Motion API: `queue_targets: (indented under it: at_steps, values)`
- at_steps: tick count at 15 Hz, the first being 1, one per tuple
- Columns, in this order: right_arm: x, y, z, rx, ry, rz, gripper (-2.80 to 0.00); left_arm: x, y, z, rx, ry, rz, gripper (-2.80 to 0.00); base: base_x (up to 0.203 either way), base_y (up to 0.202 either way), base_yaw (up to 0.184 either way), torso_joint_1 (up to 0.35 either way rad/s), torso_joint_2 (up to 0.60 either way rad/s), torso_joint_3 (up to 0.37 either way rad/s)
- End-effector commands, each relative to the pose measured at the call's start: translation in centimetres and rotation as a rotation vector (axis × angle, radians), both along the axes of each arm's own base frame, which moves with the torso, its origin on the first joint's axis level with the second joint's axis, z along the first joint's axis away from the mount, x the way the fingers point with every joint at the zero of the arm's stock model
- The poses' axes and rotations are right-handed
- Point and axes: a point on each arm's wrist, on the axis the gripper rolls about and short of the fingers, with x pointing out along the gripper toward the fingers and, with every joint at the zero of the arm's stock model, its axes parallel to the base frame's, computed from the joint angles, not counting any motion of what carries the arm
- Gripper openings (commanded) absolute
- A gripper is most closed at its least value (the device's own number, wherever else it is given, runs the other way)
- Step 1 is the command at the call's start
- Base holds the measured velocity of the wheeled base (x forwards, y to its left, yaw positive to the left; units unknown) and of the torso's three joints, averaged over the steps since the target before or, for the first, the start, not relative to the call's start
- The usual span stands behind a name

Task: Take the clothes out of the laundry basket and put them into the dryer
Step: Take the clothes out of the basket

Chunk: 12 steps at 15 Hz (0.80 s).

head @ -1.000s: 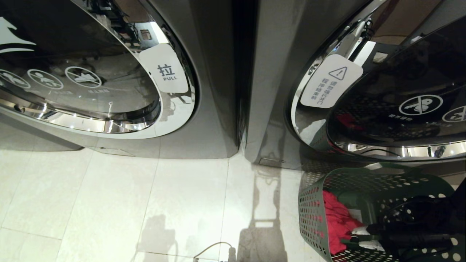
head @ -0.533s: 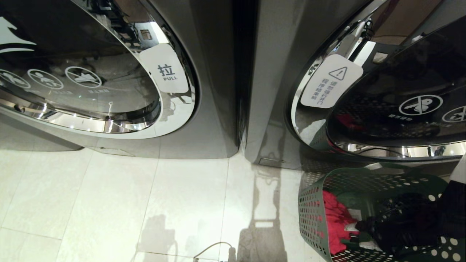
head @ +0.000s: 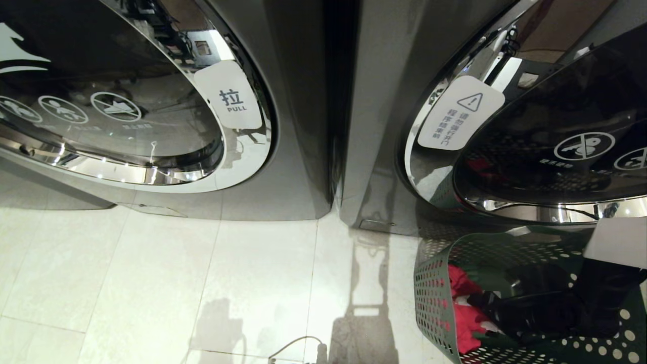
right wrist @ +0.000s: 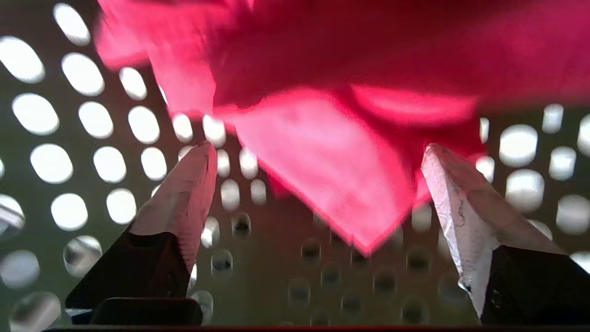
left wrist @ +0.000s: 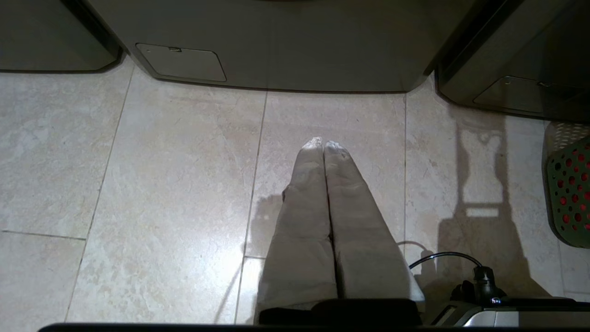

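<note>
The right gripper [right wrist: 318, 152] has its pale fingers [right wrist: 184, 203] spread wide inside the green perforated plastic laundry basket [head: 429, 298] at the lower right of the head view, gripping nothing. Between the tips, in the upper middle of the right wrist view, hangs the crumpled red cloth garment [right wrist: 322, 138]. It looks light, limp and easily bunched; a thick fold near its centre seems the safest bite. The left gripper [left wrist: 324, 146] hangs pressed together over the pale tiled floor [left wrist: 161, 184].

Crumpled red cloth garment [head: 462, 308] lay inside green perforated plastic laundry basket [head: 429, 298], standing before closed glass-doored grey dryer [head: 384, 151].
</note>
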Motion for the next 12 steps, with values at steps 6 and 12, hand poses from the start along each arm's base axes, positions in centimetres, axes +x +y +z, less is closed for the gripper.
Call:
queue_targets:
  at_steps: [6, 12]
  values:
    - [0.87, 0.05, -0.45, -0.137, -0.075, -0.006, 0.0, 0.24, 0.0, -0.89, -0.001, 0.029, 0.0, -2.8, 0.0, 0.0, 0.0, 0.0, 0.0, 0.0]
    - [0.78, -0.13, -0.32, -0.314, -0.167, 0.123, 0.0, 0.24, 0.0, -0.89, -0.001, 0.029, 0.0, -2.8, 0.0, 0.0, 0.0, 0.0, 0.0, 0.0]
